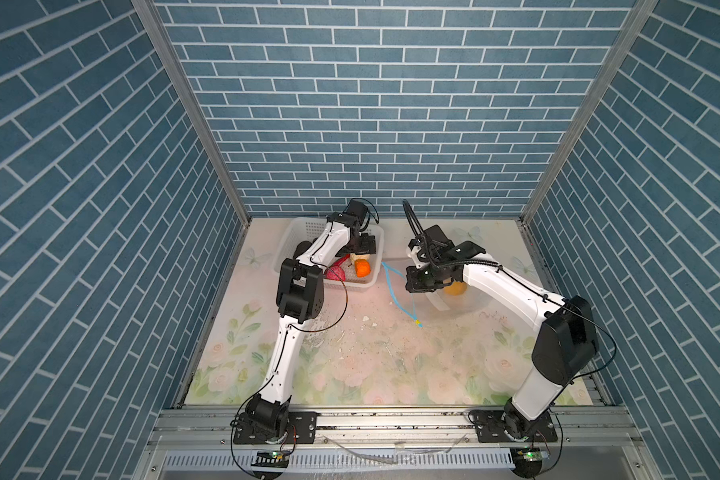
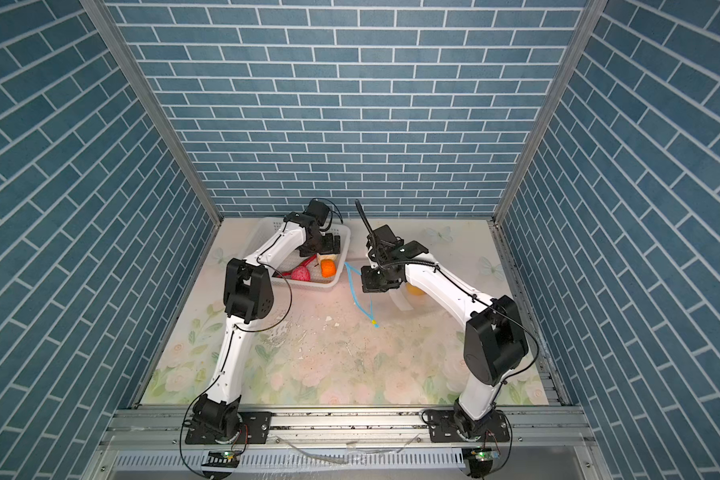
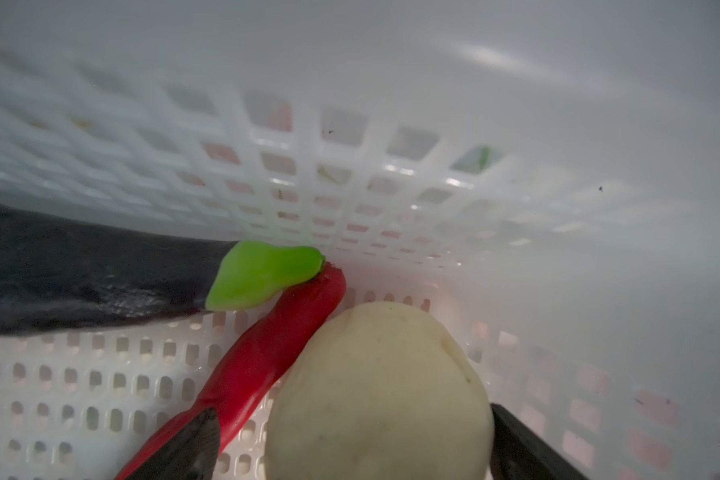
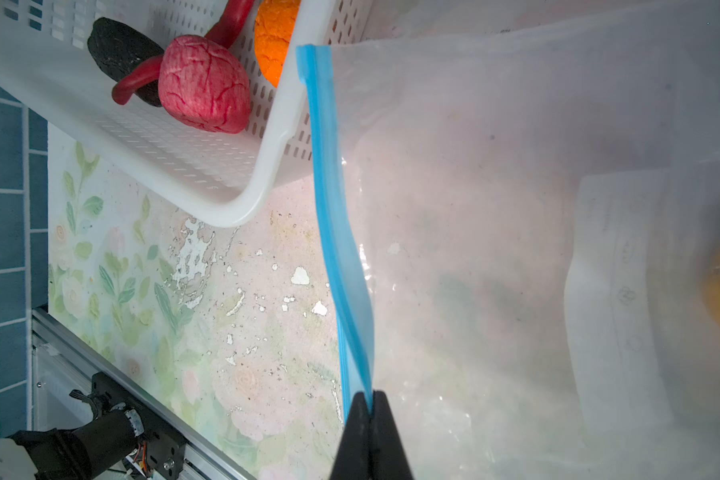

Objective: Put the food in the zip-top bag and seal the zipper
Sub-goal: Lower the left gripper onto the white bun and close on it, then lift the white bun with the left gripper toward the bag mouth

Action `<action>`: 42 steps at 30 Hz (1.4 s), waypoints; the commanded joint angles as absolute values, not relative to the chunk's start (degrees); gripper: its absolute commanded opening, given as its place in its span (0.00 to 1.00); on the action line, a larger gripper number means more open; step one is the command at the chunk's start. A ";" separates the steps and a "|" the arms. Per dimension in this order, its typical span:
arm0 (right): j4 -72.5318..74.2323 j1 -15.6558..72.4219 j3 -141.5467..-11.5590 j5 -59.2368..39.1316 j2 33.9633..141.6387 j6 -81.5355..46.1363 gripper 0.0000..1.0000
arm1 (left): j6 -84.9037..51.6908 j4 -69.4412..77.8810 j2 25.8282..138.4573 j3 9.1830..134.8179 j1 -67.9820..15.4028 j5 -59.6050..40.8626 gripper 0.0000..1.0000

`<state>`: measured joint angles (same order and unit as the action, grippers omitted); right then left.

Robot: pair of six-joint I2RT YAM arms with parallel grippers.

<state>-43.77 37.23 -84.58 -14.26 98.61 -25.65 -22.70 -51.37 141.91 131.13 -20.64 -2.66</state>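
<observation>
Straddling a cream-white lump [image 3: 379, 386] inside the white basket [image 1: 292, 237], the left gripper [image 3: 358, 442] stands wide open, holding nothing yet. The lump looks smooth, light and rounded, so a grip across its middle seems safest. A red chili [image 3: 267, 365] lies touching it, with a black piece [image 3: 80, 282] just beside; one finger [image 3: 200, 440] stands over the chili and may snag it. A pink lump [image 1: 335, 273] and an orange lump [image 1: 362, 268] wait nearby. Further right, the right gripper [image 4: 370, 409] is pinched shut on the zipper [image 4: 329, 187], holding one lip of the limp, slippery bag [image 4: 474, 187], where a yellow-orange lump [image 1: 454, 289] already lies. The basket's corner crowds the bag's mouth.
</observation>
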 commanded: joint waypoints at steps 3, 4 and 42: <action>-43.67 36.78 -86.57 -15.03 99.80 -25.58 0.00 | -22.10 -51.78 143.10 132.08 -20.38 -3.08 0.99; -43.76 36.83 -86.63 -15.11 99.91 -25.58 0.00 | -22.05 -51.93 143.09 132.10 -20.39 -3.01 0.99; -43.81 36.54 -86.56 -16.10 99.80 -25.84 0.00 | -20.96 -55.28 139.67 131.09 -19.42 -0.61 0.63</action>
<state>-43.64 36.95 -84.58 -15.75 99.48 -25.65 -21.21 -53.30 142.08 131.13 -19.73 -0.19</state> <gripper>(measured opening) 0.044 0.687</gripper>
